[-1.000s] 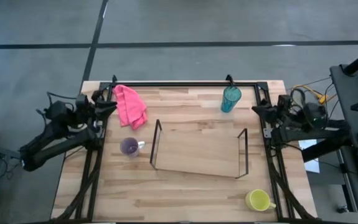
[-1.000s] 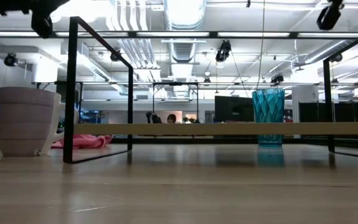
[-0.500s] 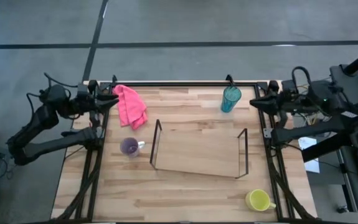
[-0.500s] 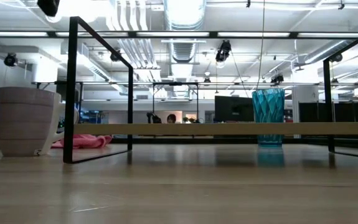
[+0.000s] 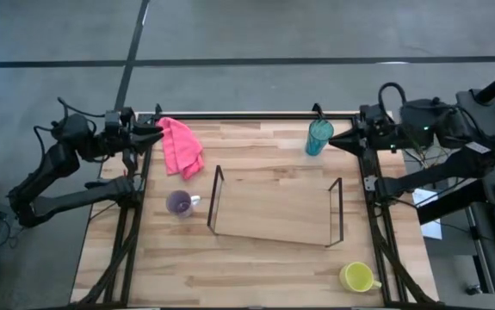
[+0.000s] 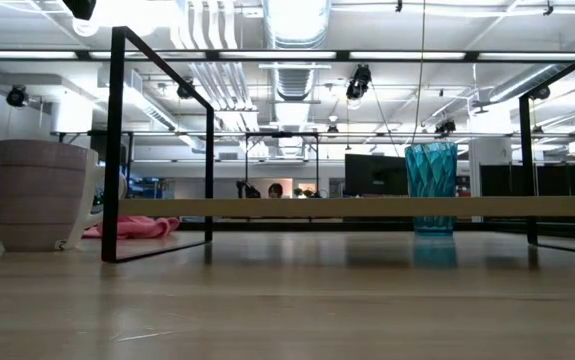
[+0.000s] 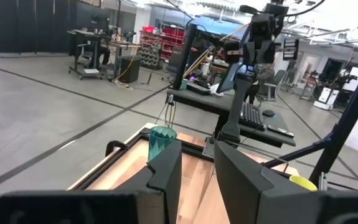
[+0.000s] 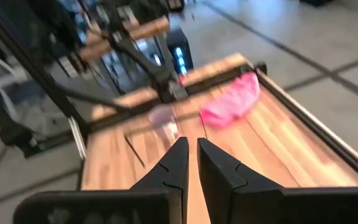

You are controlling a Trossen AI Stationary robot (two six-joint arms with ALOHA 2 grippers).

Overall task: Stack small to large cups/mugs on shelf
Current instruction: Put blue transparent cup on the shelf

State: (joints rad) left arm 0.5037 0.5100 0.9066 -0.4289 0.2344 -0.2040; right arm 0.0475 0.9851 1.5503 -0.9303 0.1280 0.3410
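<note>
The teal tumbler [image 5: 318, 138] stands upright at the table's far right and also shows in the low view [image 6: 432, 187]. The purple mug [image 5: 178, 203] stands left of the shelf [image 5: 275, 207], a light-wood board between two black wire end frames. The yellow mug [image 5: 357, 277] stands at the near right corner. My left gripper [image 5: 156, 135] hovers at the far left beside a pink cloth [image 5: 180, 146], its fingers a little apart [image 7: 197, 163] and empty. My right gripper [image 5: 333, 140] hovers just right of the tumbler, shut [image 8: 192, 152] and empty.
The table's black frame [image 5: 256, 114] runs along the far edge and both sides. The pink cloth lies crumpled at the far left corner. Bare wood lies in front of the shelf, between the purple and yellow mugs.
Both arms have risen from their low posture at the table's sides. My right gripper has swung toward the table's left and far edge, ending beside the teal tumbler. My left gripper has gone slightly toward the far edge, next to the pink cloth. No object has moved.
</note>
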